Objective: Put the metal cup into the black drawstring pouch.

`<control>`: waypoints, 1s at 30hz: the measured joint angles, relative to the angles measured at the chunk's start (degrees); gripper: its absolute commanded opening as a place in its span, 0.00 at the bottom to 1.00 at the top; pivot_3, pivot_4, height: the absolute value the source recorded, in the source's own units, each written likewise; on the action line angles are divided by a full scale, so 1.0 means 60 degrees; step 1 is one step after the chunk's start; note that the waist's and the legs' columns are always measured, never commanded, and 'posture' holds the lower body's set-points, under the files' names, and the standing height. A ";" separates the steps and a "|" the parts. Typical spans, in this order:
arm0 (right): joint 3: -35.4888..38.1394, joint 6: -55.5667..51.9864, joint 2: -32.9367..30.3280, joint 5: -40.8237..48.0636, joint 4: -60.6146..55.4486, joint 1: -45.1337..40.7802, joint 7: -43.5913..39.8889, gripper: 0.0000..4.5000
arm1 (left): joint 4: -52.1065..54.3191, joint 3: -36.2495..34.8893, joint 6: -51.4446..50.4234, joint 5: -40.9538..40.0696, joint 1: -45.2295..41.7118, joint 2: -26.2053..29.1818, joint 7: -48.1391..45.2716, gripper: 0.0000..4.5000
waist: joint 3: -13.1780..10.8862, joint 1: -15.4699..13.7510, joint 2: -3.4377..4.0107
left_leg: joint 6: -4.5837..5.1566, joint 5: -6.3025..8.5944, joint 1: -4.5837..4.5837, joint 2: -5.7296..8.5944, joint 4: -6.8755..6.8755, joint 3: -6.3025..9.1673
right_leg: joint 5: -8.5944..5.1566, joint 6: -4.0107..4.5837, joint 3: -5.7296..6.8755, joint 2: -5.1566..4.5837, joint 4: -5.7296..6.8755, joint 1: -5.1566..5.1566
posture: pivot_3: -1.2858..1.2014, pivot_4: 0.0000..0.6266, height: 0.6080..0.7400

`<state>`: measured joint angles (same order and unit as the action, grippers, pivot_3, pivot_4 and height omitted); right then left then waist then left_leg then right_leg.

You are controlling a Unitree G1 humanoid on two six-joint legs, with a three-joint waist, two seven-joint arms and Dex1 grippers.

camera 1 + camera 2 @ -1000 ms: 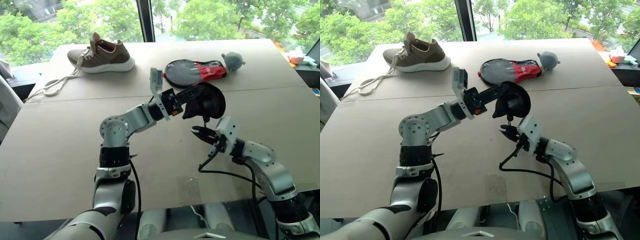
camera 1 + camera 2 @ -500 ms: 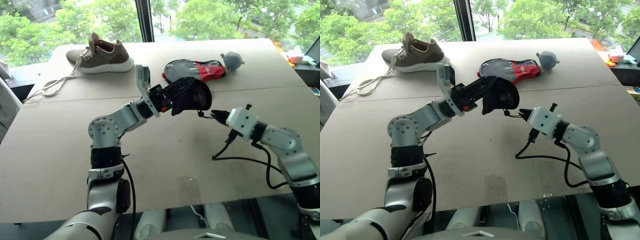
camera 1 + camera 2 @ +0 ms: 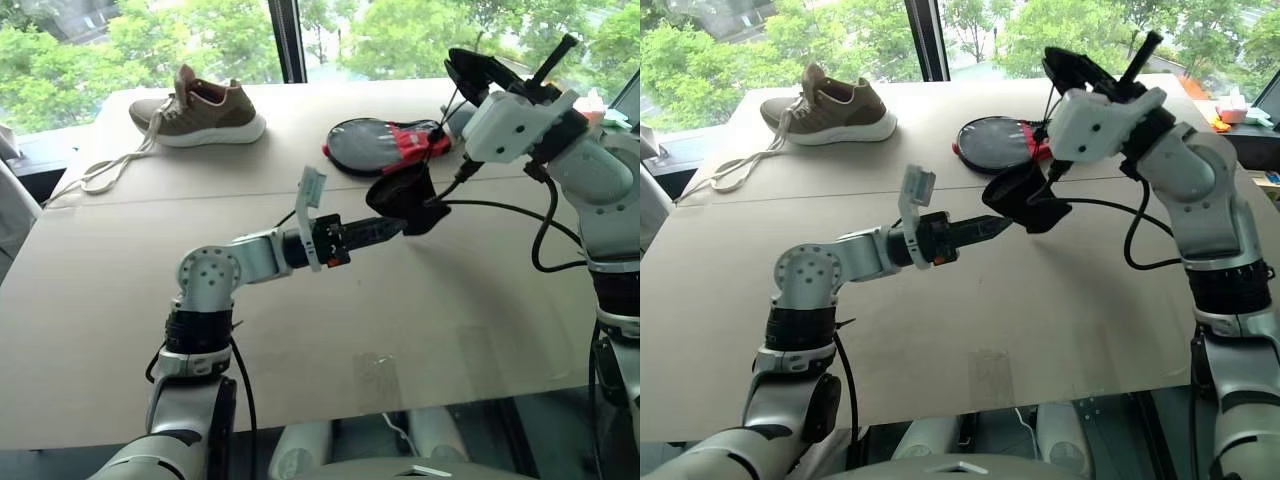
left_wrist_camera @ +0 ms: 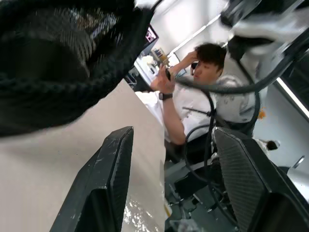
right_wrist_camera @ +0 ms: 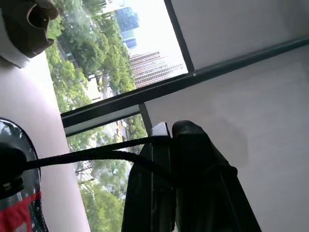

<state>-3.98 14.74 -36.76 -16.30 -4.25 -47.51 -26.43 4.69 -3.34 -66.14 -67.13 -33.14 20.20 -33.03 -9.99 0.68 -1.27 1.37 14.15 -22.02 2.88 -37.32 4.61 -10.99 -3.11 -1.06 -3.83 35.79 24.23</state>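
A wide tan table (image 3: 120,300) fills the scene, seen from above the robot's two arms.

Nearest, the left arm reaches across the middle of the table toward the right. Its left gripper (image 3: 385,229) points roughly level, with its two black fingers (image 4: 104,183) spread apart and nothing between them. The fingertips sit just at the lower edge of a black pouch (image 3: 405,197), which hangs above the table.

The pouch dangles from a thin black cord (image 5: 87,155). The right arm is raised high on the right side, and its right gripper (image 3: 470,72) is clamped tight on that cord, so the pouch hangs below it in the air. The pouch's soft fabric is bunched. The metal cup cannot be made out, so whether it lies inside the pouch cannot be told.

Farther back, just behind the hanging pouch, a black-and-red paddle-shaped case (image 3: 385,143) lies flat on the table, with a small grey soft toy (image 3: 452,118) at its right end, partly hidden by the raised arm.

At the far left of the table a brown shoe (image 3: 198,107) with a white sole stands upright, its long pale laces (image 3: 105,172) trailing toward the near left edge.

Beyond the table, windows show green trees (image 3: 80,60). In the left wrist view a seated person (image 4: 198,96) is visible.
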 measured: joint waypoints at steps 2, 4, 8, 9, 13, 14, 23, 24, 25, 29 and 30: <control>0.0024 -0.0099 0.0058 0.0118 -0.0007 -0.0157 0.0025 0.00 | 0.0230 0.0086 0.0543 0.0451 0.0080 0.0189 -0.0713 0.61 | 0.0000 -0.0027 0.0000 | 0.0000 0.0000 -0.0005 0.0002 0.0000 0.0007 | 0.0000 0.0001 0.0007 -0.0003 -0.0003 0.0000 | 0.52 0.24 0.97; 0.0023 -0.0121 0.0120 0.0165 -0.0004 -0.0157 0.0004 0.00 | 0.0372 0.0087 0.1094 0.0737 0.0076 0.0271 -0.1271 0.61 | 0.0000 -0.0040 0.0001 | 0.0001 0.0000 -0.0009 0.0006 0.0000 0.0005 | 0.0000 0.0000 0.0010 -0.0011 -0.0005 0.0000 | 0.52 0.24 0.97; 0.0003 -0.0112 0.0142 0.0263 -0.0004 -0.0150 -0.0128 0.00 | 0.0601 0.0109 0.2186 0.1422 -0.0074 0.0383 -0.2141 0.61 | -0.0001 -0.0020 0.0001 | 0.0001 0.0001 -0.0007 0.0005 0.0000 0.0004 | 0.0000 0.0000 0.0010 -0.0011 -0.0006 0.0000 | 0.52 0.24 0.97; -0.0002 -0.0110 0.0155 0.0288 -0.0004 -0.0138 -0.0161 0.00 | 0.0599 0.0109 0.2504 0.1683 -0.0183 0.0370 -0.2186 0.61 | -0.0001 -0.0020 0.0001 | 0.0001 0.0000 -0.0007 0.0005 0.0000 0.0004 | 0.0000 0.0000 0.0011 -0.0011 -0.0005 0.0000 | 0.52 0.24 0.97; -0.0100 -0.0108 0.0252 0.0413 -0.0013 -0.0074 -0.0393 0.00 | 0.0302 -0.0300 0.3612 0.2182 -0.1339 -0.0205 -0.1855 0.61 | -0.0001 -0.0035 0.0000 | 0.0002 0.0000 -0.0011 0.0007 -0.0003 0.0005 | 0.0001 -0.0001 0.0016 -0.0014 -0.0007 0.0000 | 0.52 0.24 0.97; -0.0122 -0.0108 0.0276 0.0431 -0.0016 -0.0061 -0.0414 0.00 | 0.0289 -0.0380 0.3712 0.2183 -0.1490 -0.0288 -0.1801 0.61 | -0.0001 -0.0028 0.0000 | 0.0002 0.0001 -0.0010 0.0007 -0.0003 0.0004 | 0.0001 -0.0001 0.0015 -0.0014 -0.0007 0.0000 | 0.52 0.24 0.97; -0.0411 -0.0202 0.0622 0.0669 -0.0386 0.0099 -0.0860 0.00 | -0.0513 -0.0149 0.4879 0.3577 -0.2260 -0.0934 -0.1075 0.61 | -0.0001 0.0008 0.0000 | 0.0003 0.0001 -0.0010 0.0006 0.0003 0.0006 | 0.0001 -0.0002 0.0015 -0.0009 -0.0005 0.0004 | 0.52 0.24 0.97; -0.0438 -0.0270 0.0684 0.0703 -0.0461 0.0099 -0.0926 0.00 | -0.0514 -0.0102 0.4876 0.3586 -0.2264 -0.0983 -0.1128 0.61 | -0.0001 0.0008 0.0000 | 0.0003 0.0001 -0.0010 0.0007 0.0003 0.0007 | 0.0001 -0.0002 0.0015 -0.0009 -0.0005 0.0003 | 0.52 0.24 0.97; -0.0480 -0.0342 0.0714 0.0727 -0.0503 0.0100 -0.0967 0.00 | -0.0514 -0.0077 0.4874 0.3597 -0.2267 -0.0987 -0.1173 0.61 | -0.0001 0.0008 0.0000 | 0.0003 0.0001 -0.0009 0.0007 0.0003 0.0007 | 0.0001 -0.0002 0.0015 -0.0009 -0.0005 0.0003 | 0.52 0.24 0.97; -0.0513 -0.0571 0.0872 0.0789 -0.0747 0.0152 -0.1112 0.00 | -0.0513 -0.0008 0.4813 0.3676 -0.2265 -0.1042 -0.1328 0.61 | -0.0001 0.0007 0.0000 | 0.0003 0.0001 -0.0008 0.0007 0.0002 0.0009 | 0.0001 -0.0002 0.0016 -0.0009 0.0000 0.0003 | 0.52 0.24 0.97; -0.0554 -0.0600 0.0914 0.0806 -0.0805 0.0153 -0.1140 0.00 | -0.0512 0.0007 0.4786 0.3667 -0.2264 -0.1072 -0.1338 0.61 | -0.0001 0.0008 0.0001 | 0.0003 0.0001 -0.0008 0.0007 0.0002 0.0009 | 0.0001 -0.0002 0.0016 -0.0008 0.0000 0.0003 | 0.52 0.24 0.97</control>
<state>-7.31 11.14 -31.28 -11.46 -9.08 -46.59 -33.27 1.61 -3.30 -37.42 -45.14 -46.73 13.78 -41.06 -10.00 0.72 -1.27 1.39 14.15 -22.07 2.92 -37.31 4.67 -10.98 -3.13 -0.96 -3.88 35.79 24.25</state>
